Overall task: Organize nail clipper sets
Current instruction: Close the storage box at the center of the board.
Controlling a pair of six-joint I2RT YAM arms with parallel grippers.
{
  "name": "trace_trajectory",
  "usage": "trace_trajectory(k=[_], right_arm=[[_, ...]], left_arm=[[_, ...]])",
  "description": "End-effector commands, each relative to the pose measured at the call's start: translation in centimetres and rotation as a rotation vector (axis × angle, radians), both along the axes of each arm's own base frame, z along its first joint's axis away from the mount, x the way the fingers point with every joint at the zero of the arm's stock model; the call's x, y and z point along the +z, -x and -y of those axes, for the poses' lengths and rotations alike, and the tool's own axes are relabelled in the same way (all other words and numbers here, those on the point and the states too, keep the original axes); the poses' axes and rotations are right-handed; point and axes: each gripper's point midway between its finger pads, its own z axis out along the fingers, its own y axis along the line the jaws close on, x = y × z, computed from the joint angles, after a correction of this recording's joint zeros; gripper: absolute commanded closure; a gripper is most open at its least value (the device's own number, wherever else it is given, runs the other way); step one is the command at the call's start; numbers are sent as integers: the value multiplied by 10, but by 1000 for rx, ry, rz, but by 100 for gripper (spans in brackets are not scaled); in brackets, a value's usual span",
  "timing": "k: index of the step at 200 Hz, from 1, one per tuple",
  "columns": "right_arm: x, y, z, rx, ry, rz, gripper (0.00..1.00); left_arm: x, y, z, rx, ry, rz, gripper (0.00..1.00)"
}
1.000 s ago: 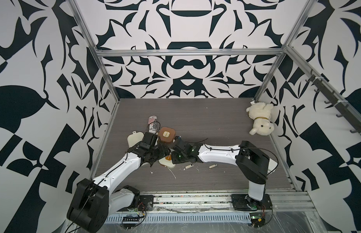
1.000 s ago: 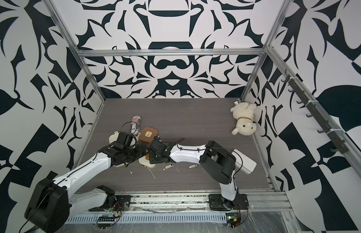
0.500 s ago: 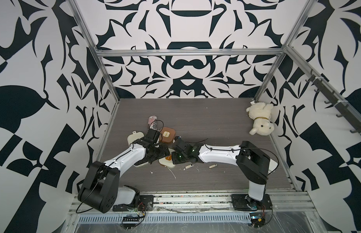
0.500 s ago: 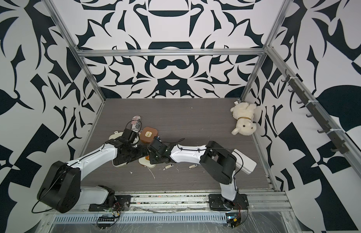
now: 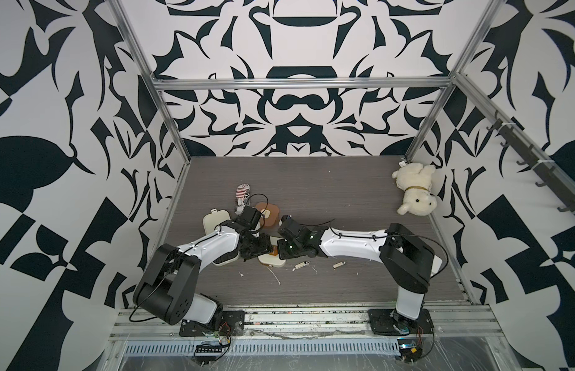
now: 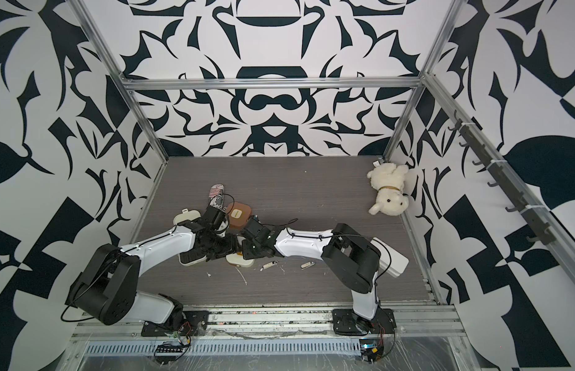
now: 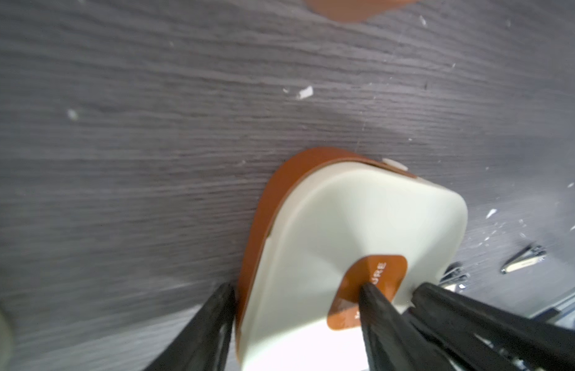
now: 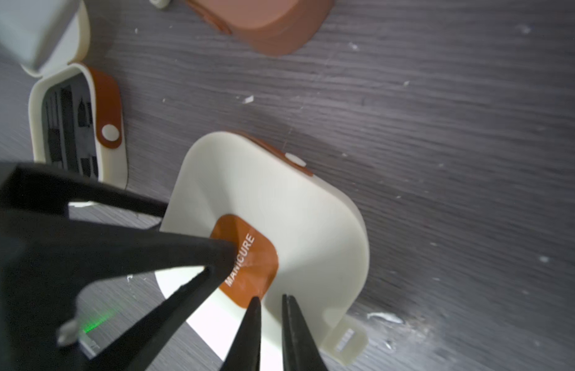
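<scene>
Over the last second the left arm (image 5: 212,245) has drawn its elbow up and away from the near left corner, and the left gripper (image 7: 295,289) has come down onto the closed cream case (image 5: 274,261). The right arm (image 5: 350,245) has kept its place. The case lies on the table (image 5: 360,199), left of the middle and toward the near edge, between the two grippers. The left gripper's jaws stand apart over it: one finger sits against the brown-trimmed side, and the other tip rests on the brown label (image 8: 247,257) on the lid. The right gripper (image 8: 270,298) has its fingers drawn almost together, with nothing seen in the thin slit between them and its tips at the lid just beside the label. Just left lies the open cream case (image 6: 191,257), black insert up, partly under the left arm. The brown case (image 5: 268,213) sits closed just beyond the grippers, with the striped can (image 5: 243,194) farther still. A first clipper (image 5: 301,265) lies just right of the closed case, and a second clipper (image 5: 339,264) farther right. The plush dog (image 5: 414,192) lies by the far right wall.
</scene>
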Motion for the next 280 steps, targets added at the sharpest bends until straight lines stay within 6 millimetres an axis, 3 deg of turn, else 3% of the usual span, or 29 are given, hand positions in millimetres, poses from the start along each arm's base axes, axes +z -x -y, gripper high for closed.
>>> trace_trajectory(k=[1, 76, 150, 280], right_arm=[[-3, 7, 18, 1, 53, -19, 81], [12, 4, 44, -78, 86, 30, 69], [5, -2, 45, -73, 127, 37, 65], [17, -19, 39, -65, 119, 64, 58]], left_arm=[[-21, 22, -8, 40, -51, -98, 40], [-37, 30, -14, 101, -83, -142, 44], [-37, 29, -13, 98, -81, -138, 45], [-39, 30, -13, 92, -81, -138, 45]])
